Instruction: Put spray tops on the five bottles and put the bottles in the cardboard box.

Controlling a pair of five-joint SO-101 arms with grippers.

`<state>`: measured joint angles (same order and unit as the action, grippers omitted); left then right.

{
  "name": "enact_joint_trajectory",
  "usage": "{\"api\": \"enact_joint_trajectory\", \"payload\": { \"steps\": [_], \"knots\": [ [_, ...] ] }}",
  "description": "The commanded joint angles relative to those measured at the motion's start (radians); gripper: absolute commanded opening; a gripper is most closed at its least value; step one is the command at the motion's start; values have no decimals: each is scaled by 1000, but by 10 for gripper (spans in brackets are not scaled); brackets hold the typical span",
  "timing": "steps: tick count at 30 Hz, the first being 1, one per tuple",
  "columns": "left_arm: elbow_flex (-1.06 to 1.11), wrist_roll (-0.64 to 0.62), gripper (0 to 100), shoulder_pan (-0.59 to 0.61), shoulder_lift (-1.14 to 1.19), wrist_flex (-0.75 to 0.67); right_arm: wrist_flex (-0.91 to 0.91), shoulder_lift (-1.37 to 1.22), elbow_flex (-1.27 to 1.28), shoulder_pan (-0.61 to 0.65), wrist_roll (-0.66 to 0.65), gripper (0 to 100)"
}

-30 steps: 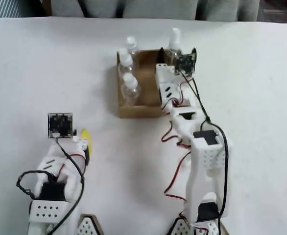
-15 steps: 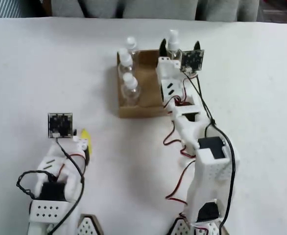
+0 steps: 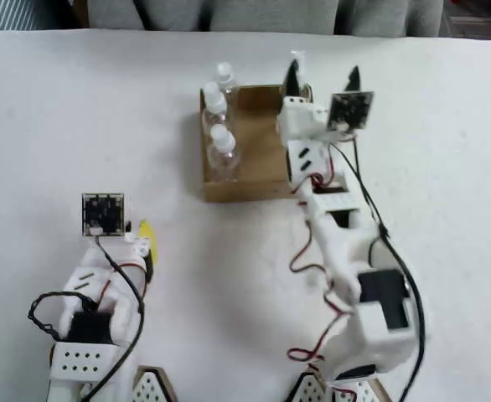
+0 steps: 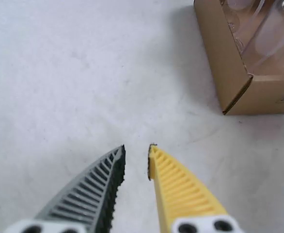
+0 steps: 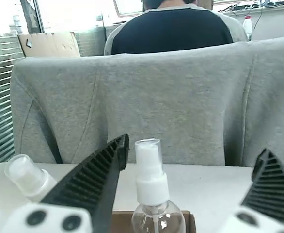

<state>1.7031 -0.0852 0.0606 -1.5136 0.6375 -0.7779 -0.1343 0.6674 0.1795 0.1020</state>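
The cardboard box (image 3: 254, 180) lies at the table's middle back. Three clear bottles with white tops (image 3: 222, 144) line its left side. A fourth bottle with a spray top (image 3: 299, 60) stands at the box's far right corner; in the right wrist view this bottle (image 5: 151, 194) is between the fingers, untouched. My right gripper (image 3: 323, 75) (image 5: 195, 145) is open wide above that corner. My left gripper (image 3: 142, 226) (image 4: 136, 148) rests low over bare table near the front left, its fingers almost together with nothing in them. The box's corner (image 4: 229, 73) lies ahead of it.
White tabletop surrounds the box, with free room to the left and right. A grey upholstered seat back (image 5: 181, 97) runs along the table's far edge. Red and black cables (image 3: 308, 251) trail along the right arm.
My right gripper has opened wide and shifted right and toward the far edge, with its fingers on either side of the spray-top bottle, which stays standing. The left arm has not moved.
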Motion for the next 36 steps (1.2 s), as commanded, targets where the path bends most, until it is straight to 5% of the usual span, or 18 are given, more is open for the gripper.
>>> {"api": "enact_joint_trajectory", "payload": {
  "steps": [1, 8, 15, 26, 32, 36],
  "knots": [
    [-5, 11, 94, -8, -13, -29, 7, 223, 137, -41, 0, 354],
    [-5, 11, 94, -8, -13, -28, 7, 526, 470, -136, 0, 340],
    [-5, 11, 94, -8, -13, -25, 134, 783, 689, -300, -63, 32],
    [-5, 11, 94, -8, -13, -23, 1210, 993, 512, -358, -509, 28],
    [-5, 11, 94, -8, -13, -23, 1808, 998, 288, -300, -552, 208],
    [-5, 11, 94, -8, -13, -23, 2160, 1003, 184, -243, -879, 294]
  ]
}}
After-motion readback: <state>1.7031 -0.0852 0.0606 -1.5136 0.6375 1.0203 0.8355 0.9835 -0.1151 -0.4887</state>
